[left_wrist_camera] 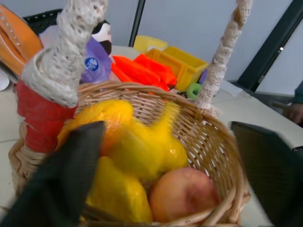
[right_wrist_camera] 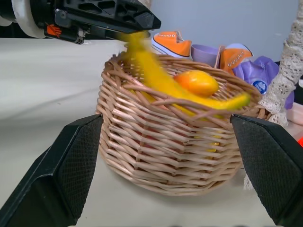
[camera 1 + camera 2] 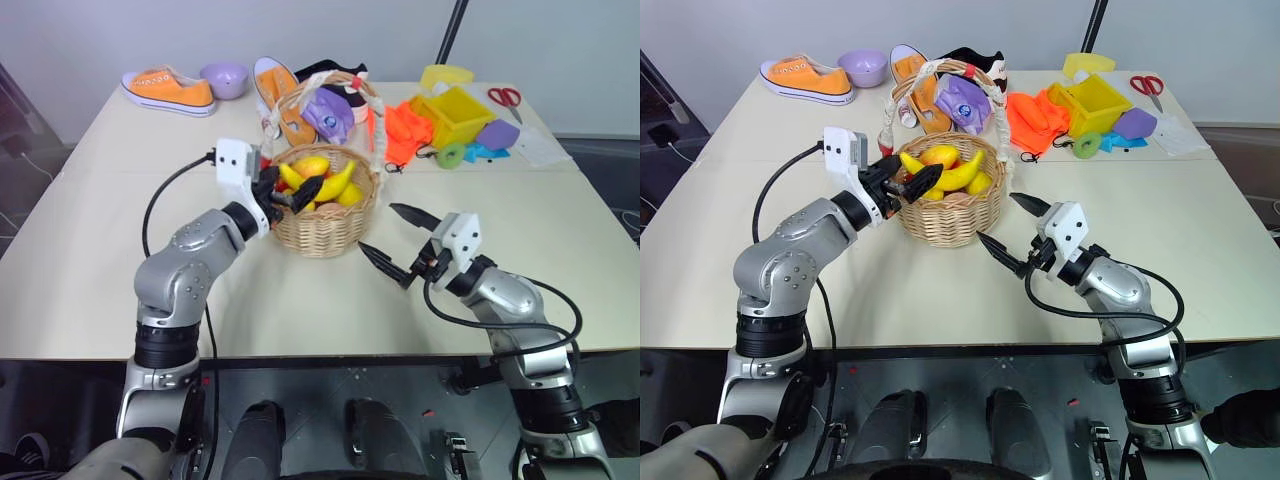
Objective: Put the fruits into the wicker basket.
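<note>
1. Round tan woven wicker basket (image 3: 327,222) sitting at frame centre, holding curved yellow banana (image 3: 337,183) and round pink-red peach (image 1: 184,194).
2. Left gripper (image 3: 292,196) hovering over the rim, fingers spread wide, gripping nothing.
3. Right gripper (image 3: 392,240) waiting lower right of the basket, fingers gaping.

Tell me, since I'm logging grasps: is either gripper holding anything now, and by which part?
Nothing is held. The left gripper is open above the wicker basket, the banana loose inside; the right gripper is open and empty.
</note>
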`<state>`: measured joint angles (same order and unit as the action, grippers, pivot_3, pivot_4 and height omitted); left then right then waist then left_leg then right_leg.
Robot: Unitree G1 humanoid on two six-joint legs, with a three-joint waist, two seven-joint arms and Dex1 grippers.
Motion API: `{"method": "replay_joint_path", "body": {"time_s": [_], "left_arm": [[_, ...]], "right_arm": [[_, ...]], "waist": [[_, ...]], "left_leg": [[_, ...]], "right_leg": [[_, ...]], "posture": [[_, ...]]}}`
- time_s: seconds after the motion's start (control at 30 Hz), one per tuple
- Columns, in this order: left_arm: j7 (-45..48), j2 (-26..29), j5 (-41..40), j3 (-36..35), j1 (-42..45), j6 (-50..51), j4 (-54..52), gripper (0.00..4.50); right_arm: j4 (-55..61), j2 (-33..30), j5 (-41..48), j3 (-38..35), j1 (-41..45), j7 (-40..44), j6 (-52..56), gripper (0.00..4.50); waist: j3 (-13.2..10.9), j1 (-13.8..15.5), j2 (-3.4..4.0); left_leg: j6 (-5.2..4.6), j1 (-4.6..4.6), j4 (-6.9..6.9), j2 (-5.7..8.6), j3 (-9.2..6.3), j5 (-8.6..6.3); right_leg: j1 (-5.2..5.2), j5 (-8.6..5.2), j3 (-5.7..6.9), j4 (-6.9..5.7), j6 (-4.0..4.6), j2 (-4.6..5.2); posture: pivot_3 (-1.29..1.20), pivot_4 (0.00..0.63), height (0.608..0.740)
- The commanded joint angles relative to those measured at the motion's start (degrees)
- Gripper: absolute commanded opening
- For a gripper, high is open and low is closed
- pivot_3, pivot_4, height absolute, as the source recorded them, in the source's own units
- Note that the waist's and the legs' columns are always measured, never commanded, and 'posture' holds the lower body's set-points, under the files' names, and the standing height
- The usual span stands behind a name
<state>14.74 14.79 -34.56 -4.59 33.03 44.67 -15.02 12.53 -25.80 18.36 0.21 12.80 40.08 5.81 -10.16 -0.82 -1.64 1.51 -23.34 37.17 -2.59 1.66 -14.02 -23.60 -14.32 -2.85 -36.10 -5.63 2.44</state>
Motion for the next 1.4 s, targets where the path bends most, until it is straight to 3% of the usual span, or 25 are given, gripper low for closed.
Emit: {"method": "replay_joint_path", "body": {"time_s": [0.03, 0.23, 0.37, 0.47, 0.9, 1.4], "left_arm": [[3.0, 2.6, -3.6, -4.0, -4.0, -0.2, -7.5, 4.43], [12.2, 10.3, -4.9, -8.1, -19.9, -6.1, -17.4, 4.43], [18.4, 10.7, -7.4, -18.7, -31.6, -15.5, -16.0, 4.43], [21.3, 12.1, -4.5, -20.1, -36.1, -20.5, -15.8, 4.43], [26.1, 15.0, -2.1, -20.1, -39.5, -27.6, -13.3, 4.43], [27.5, 15.2, -2.5, -18.0, -39.5, -29.2, -13.0, 4.43]], "right_arm": [[2.5, -0.3, 0.8, -1.4, 0.3, -0.3, 0.0, 4.5], [2.3, 0.3, 1.5, -3.6, 0.9, -2.6, 0.7, 4.5], [1.6, 1.9, 1.6, -5.3, 2.4, -7.3, 2.6, 4.5], [0.9, 3.0, 1.0, -5.3, 4.2, -9.8, 4.2, 4.5], [-22.9, 6.2, -2.2, -4.0, 30.3, -14.3, 10.6, 4.5], [-29.0, 9.0, -6.1, -2.9, 34.0, -15.2, 8.0, 4.5]], "waist": [[0.0, -0.3, 0.0], [0.0, -0.1, 0.02], [0.0, -0.2, 0.02], [0.0, 0.1, 0.02], [0.0, -0.2, 0.04], [0.0, -0.4, 0.04]], "left_leg": [[0.0, 0.0, -0.01, 0.0, 0.01, 0.0], [0.0, 0.01, -0.08, -0.06, 0.02, 0.0], [0.01, 0.02, -0.06, -0.05, 0.14, 0.0], [0.01, 0.01, -0.01, -0.06, 0.14, 0.0], [0.01, -0.18, -0.18, -0.13, 0.4, 0.0], [0.0, -0.28, -0.2, -0.15, 0.46, 0.0]], "right_leg": [[-0.01, -0.01, -0.01, 0.0, 0.02, 0.0], [-0.06, -0.09, 0.0, -0.03, 0.16, 0.0], [-0.07, -0.11, -0.03, 0.01, 0.23, 0.11], [-0.08, -0.1, -0.03, 0.03, 0.26, 0.16], [-0.5, 0.01, -0.12, 0.01, 0.42, 0.13], [-0.63, 0.03, -0.13, -0.04, 0.37, 0.11]], "posture": [[0.0, 0.15, 0.74], [0.0, 0.15, 0.74], [0.0, 0.15, 0.74], [0.0, 0.15, 0.74], [0.0, 0.15, 0.74], [0.0, 0.15, 0.74]]}}
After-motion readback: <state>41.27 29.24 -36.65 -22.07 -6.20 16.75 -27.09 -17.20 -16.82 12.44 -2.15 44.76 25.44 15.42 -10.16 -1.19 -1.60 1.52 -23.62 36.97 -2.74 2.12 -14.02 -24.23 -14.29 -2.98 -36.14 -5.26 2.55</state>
